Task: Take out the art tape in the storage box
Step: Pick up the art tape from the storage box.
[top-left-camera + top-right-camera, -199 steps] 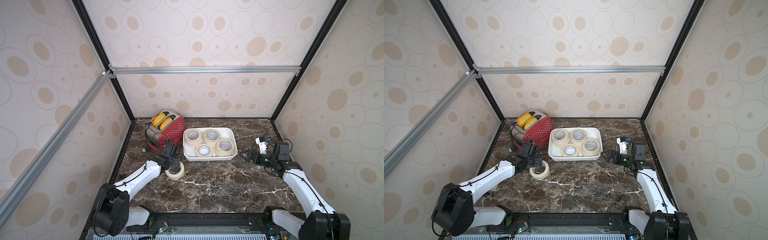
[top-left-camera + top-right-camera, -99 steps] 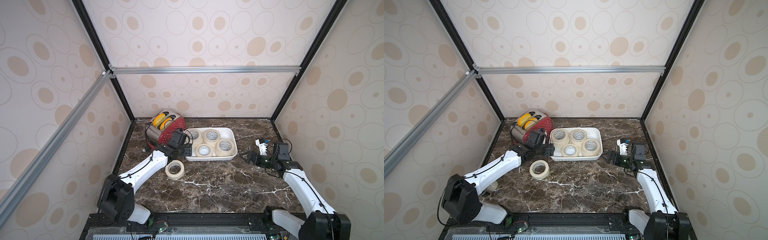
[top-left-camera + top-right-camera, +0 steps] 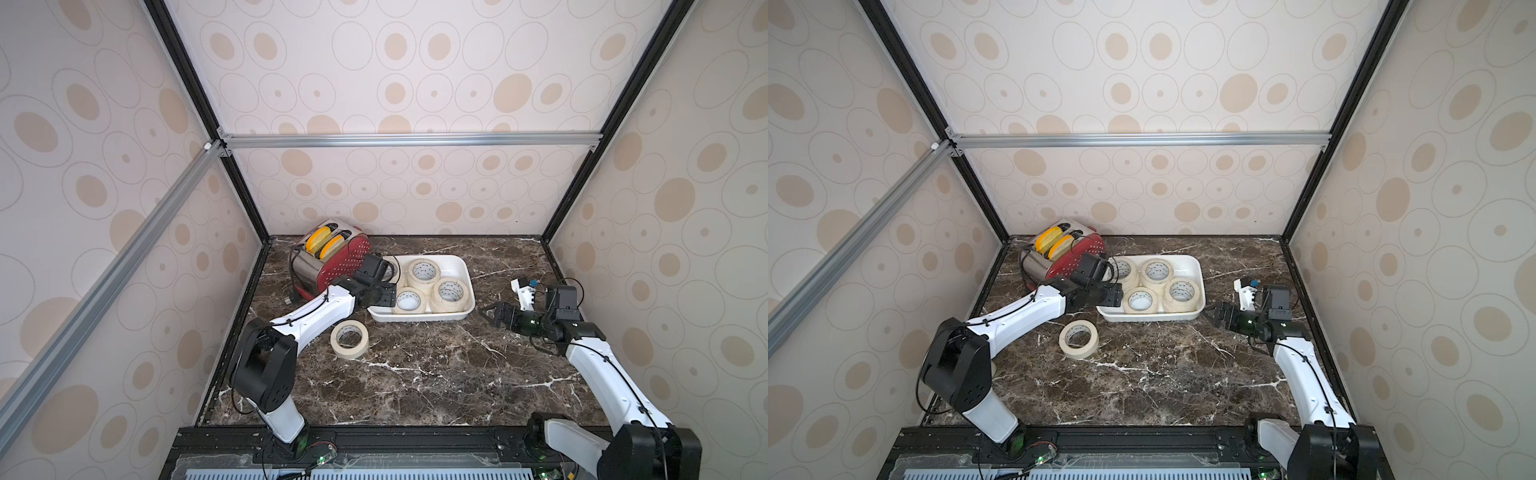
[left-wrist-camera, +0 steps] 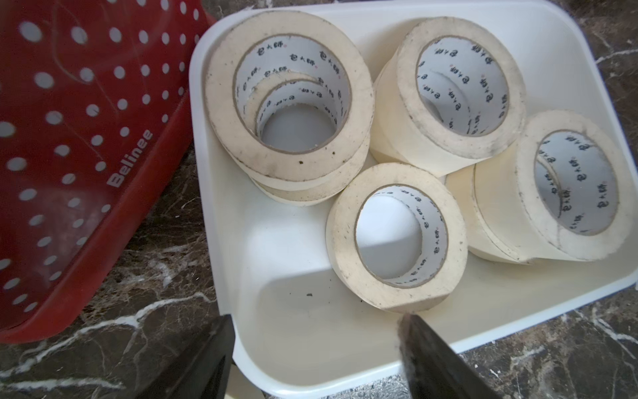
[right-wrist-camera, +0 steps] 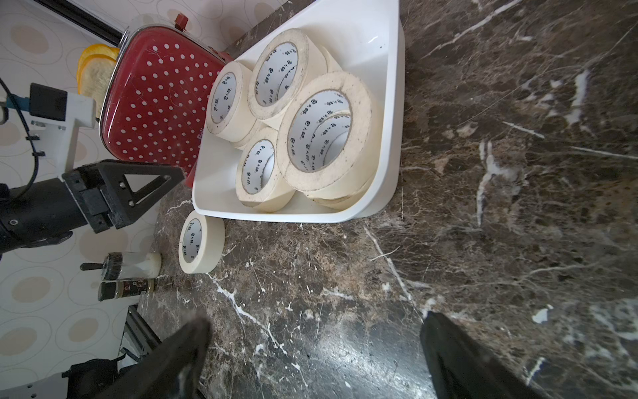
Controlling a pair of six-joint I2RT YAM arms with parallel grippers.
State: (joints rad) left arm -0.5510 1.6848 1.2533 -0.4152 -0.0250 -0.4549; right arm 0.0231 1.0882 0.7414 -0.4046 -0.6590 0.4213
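Cream art tape (image 4: 221,103), stacked; wrist views

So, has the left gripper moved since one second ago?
Yes. The left gripper left the loose roll and went away from the robot to the box's near corner, beside the toaster.

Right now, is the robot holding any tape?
No, nothing. The left gripper is open above the white box corner; the right gripper is open over the table.
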